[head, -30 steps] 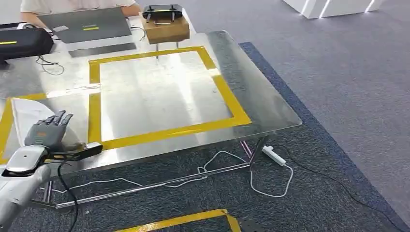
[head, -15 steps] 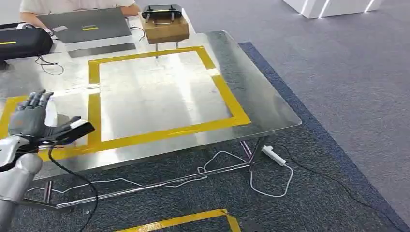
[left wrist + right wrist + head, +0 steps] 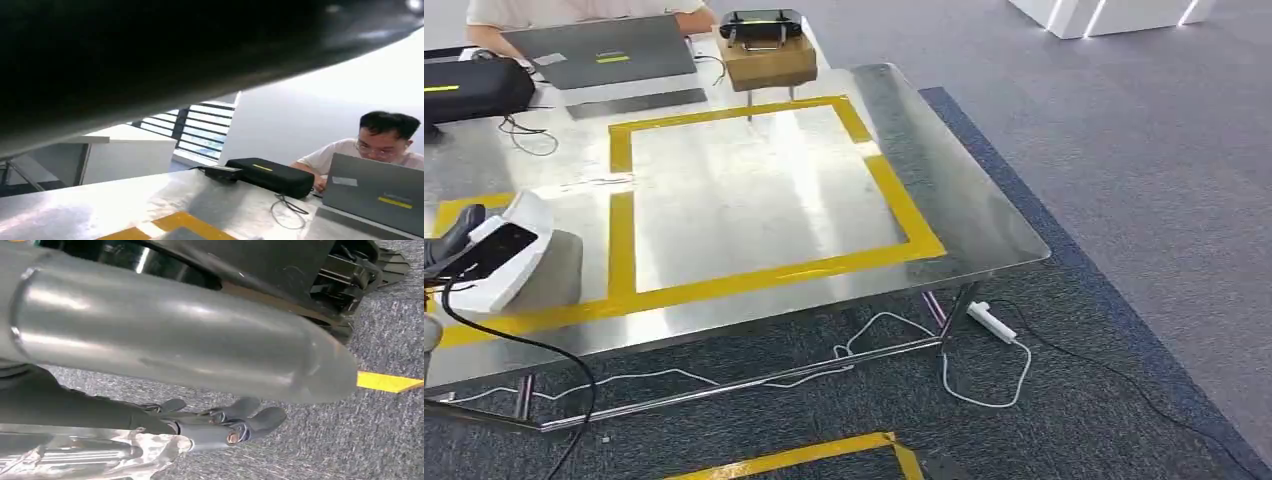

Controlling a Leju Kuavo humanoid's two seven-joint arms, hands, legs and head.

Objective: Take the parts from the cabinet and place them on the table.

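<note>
My left hand (image 3: pixel 450 244) sits at the far left edge of the head view, above the steel table (image 3: pixel 754 190). Only its dark fingers peek in, so I cannot tell how they lie. A white part covers some of the table's left taped area, behind the small dark-faced camera on that wrist, and a black cable hangs from it. My right hand (image 3: pixel 235 423) hangs low over grey carpet in the right wrist view, its fingers loosely apart and holding nothing.
Yellow tape (image 3: pixel 904 215) frames a square on the table. At the far side are a cardboard box with a black device (image 3: pixel 765 45), a laptop (image 3: pixel 599 50), a black case (image 3: pixel 474 90) and a seated person (image 3: pixel 385 137). A white power strip and cables (image 3: pixel 989 322) lie under the table.
My left arm has drawn leftward and turned, so its spread fingers slid out of the picture's edge. The small wrist camera now partly covers the flat white piece seen on the table earlier.
</note>
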